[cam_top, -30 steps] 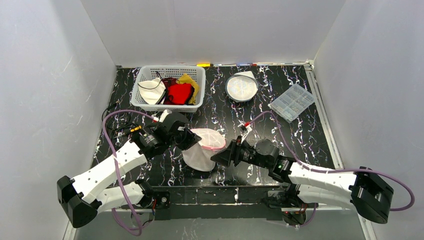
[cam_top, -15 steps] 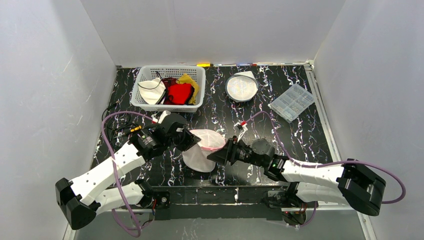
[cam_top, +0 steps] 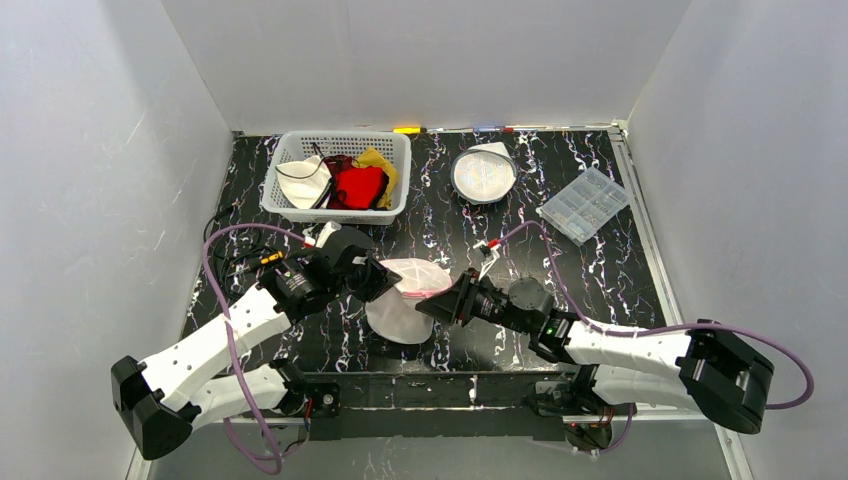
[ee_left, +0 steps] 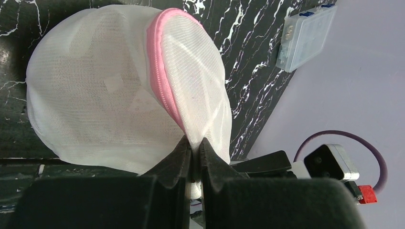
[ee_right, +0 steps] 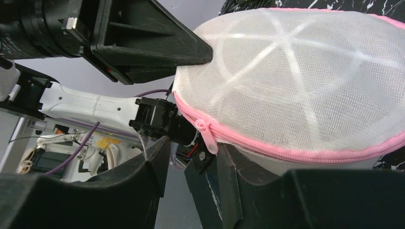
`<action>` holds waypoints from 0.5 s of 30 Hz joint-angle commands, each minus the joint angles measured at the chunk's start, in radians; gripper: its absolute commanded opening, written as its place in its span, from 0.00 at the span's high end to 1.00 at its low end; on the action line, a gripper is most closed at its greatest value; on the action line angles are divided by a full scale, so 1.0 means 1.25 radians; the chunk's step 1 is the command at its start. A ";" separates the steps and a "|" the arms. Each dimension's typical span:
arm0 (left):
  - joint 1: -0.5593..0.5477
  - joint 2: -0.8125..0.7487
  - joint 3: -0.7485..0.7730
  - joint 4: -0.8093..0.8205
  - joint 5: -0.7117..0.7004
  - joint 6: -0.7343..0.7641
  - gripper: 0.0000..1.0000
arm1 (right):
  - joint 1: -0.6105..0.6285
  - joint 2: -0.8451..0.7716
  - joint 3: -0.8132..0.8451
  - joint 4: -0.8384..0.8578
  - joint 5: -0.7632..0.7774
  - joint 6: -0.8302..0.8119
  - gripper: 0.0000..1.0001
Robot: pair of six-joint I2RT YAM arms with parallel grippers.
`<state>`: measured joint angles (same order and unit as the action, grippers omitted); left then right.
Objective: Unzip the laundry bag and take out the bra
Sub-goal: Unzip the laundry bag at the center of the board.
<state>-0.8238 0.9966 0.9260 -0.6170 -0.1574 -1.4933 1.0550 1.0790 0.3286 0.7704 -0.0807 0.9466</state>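
The laundry bag (cam_top: 403, 300) is a white mesh dome with a pink zipper (ee_right: 305, 153), lifted slightly off the black marbled table (cam_top: 600, 270). My left gripper (ee_left: 193, 144) is shut on a pinch of mesh at the bag's left edge, right beside the zipper band (ee_left: 160, 86). On the bag's right side, my right gripper (ee_right: 193, 145) is open. Its jaws stand either side of the pink zipper pull (ee_right: 209, 139), which rests against the inner face of one finger (ee_right: 228, 164). The zipper looks closed along its visible length. The bra is hidden; only pale patches show through the mesh.
A white basket (cam_top: 340, 137) holding red, yellow and white garments sits at the back left. A round white mesh item (cam_top: 483, 172) lies at the back centre. A clear plastic compartment box (cam_top: 584, 204) is at the back right.
My right gripper has moved left up to the bag, and its jaws have narrowed around the zipper pull. The left gripper keeps its hold and has barely moved.
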 commanded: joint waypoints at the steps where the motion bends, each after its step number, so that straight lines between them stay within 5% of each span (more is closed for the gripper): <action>1: 0.000 -0.017 -0.008 -0.007 0.004 -0.002 1.00 | -0.006 -0.028 -0.014 0.079 0.039 0.002 0.53; 15: 0.000 -0.018 -0.011 -0.007 0.005 -0.003 1.00 | -0.014 -0.063 -0.047 0.072 0.087 0.019 0.60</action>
<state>-0.8238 0.9966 0.9241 -0.6098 -0.1566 -1.4960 1.0489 1.0298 0.2813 0.7963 -0.0307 0.9665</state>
